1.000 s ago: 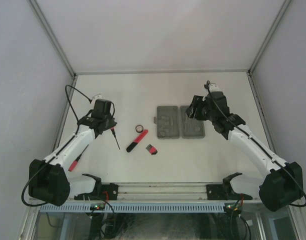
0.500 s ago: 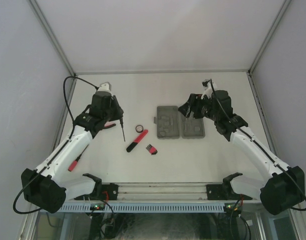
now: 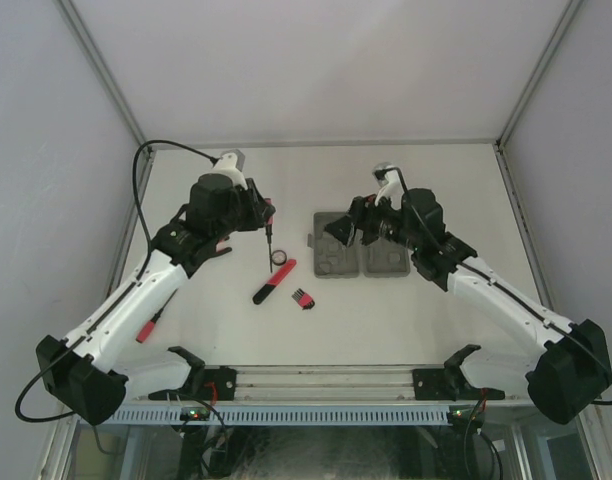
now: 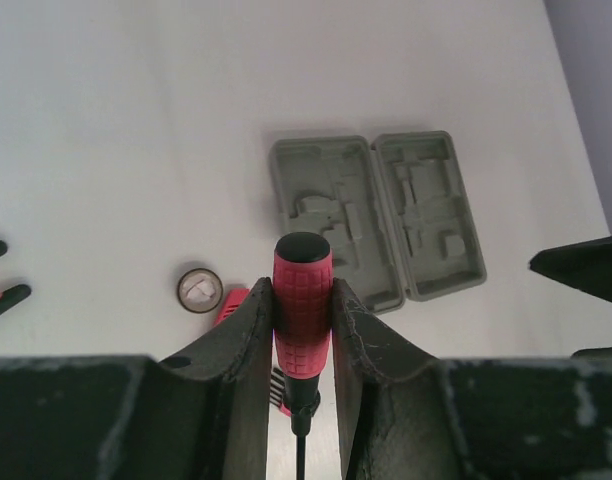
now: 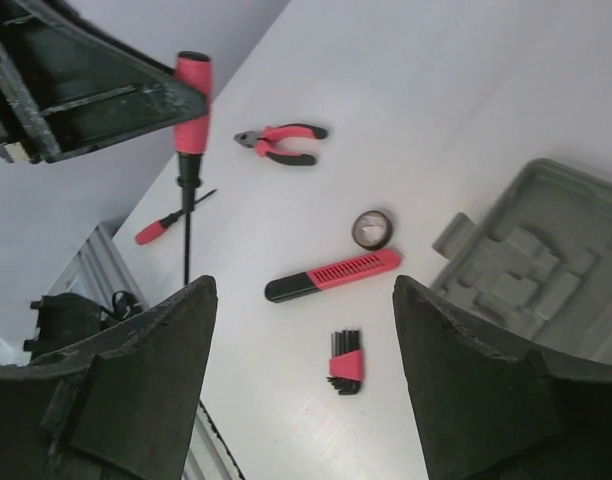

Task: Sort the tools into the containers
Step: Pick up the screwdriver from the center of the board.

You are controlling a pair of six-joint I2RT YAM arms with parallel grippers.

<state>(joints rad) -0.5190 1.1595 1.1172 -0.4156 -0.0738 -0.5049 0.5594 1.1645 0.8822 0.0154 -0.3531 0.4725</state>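
Our left gripper (image 4: pixel 302 295) clamps the red-handled screwdriver (image 4: pixel 303 335); our right gripper (image 3: pixel 346 231) hangs spread apart by the grey case (image 3: pixel 334 262).

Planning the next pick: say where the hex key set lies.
In the top view the hex key set lies left of centre, right of the long red-black tool, nearer the arms than the grey case.

Left gripper (image 3: pixel 258 212) is raised, clamped on a screwdriver (image 4: pixel 302 310); right gripper (image 3: pixel 344 229) hangs forward, jaws spread, apparently holding nothing.
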